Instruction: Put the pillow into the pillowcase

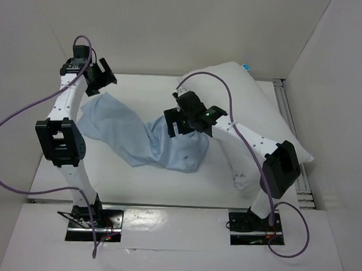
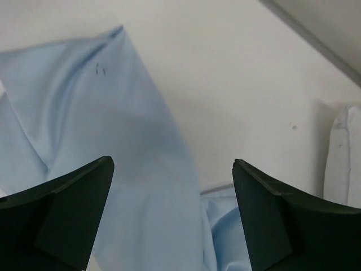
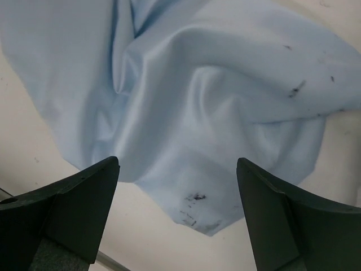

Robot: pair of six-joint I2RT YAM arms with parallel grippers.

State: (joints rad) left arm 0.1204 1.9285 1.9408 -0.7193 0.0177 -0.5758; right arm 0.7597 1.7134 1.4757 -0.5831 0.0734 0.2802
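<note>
Sprawling pillowcase (image 1: 146, 137): light blue, limp and creased, spread flat on the table (image 1: 137, 184) from the left of centre of the top view down toward the middle; nothing white shows inside it.
Pillow (image 1: 257, 100): plump and white, in the upper right of the top view, running from the top centre down toward the right edge; a small blue tag (image 1: 246, 67) sits at its far end. It lies outside the pillowcase, its near side beside the cloth's right end; whether the two touch cannot be told.
Left gripper (image 1: 103, 78): in the upper left of the top view, above the far left end of the cloth. In the left wrist view its jaws stand wide apart (image 2: 172, 164) and hold nothing; the pillowcase (image 2: 113, 147) fills the left and lower part of that frame below them, with bare table (image 2: 242, 84) on the right.
Right gripper (image 1: 180, 122): at the centre of the top view, over the right part of the cloth, its arm crossing in front of the pillow. In the right wrist view the jaws are spread wide (image 3: 177, 164) and hold nothing; the pillowcase (image 3: 214, 96) bunches in folds beneath them.
Dark marks (image 3: 194, 199): small smudges on the cloth's lower edge in the right wrist view, with a few more near the upper right.
Contact: whether either gripper touches the cloth cannot be told.
</note>
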